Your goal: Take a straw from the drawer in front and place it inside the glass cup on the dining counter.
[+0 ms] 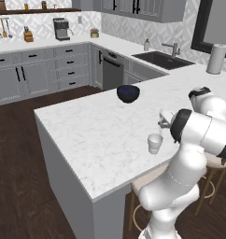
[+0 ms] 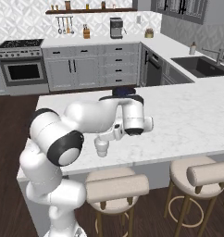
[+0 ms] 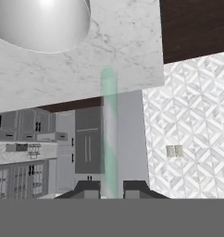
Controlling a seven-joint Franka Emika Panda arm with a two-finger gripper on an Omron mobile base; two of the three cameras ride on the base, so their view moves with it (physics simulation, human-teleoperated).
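My gripper (image 3: 108, 189) is closed tight on the straw (image 3: 108, 134), which in the hand view runs as a pale greenish tube from between my two finger tips up across the picture to the edge of the dining counter (image 3: 127, 41). In that view the counter's marble slab lies across the top, and a rounded pale shape at the upper left corner may be the glass cup, though I cannot tell for certain.

From the left base view, my hand (image 1: 165, 120) reaches out over the counter (image 1: 87, 135), and the glass cup (image 1: 155, 143) stands upright on the marble just below and beside it, near the counter's front edge. The straw itself is too thin to make out there. A dark blue bowl (image 1: 128, 93) sits farther back on the same slab, well apart from the cup.

From the right base view, the cup (image 2: 102, 147) stands just beside my hand (image 2: 115, 132), near the edge above the stools (image 2: 116, 187).
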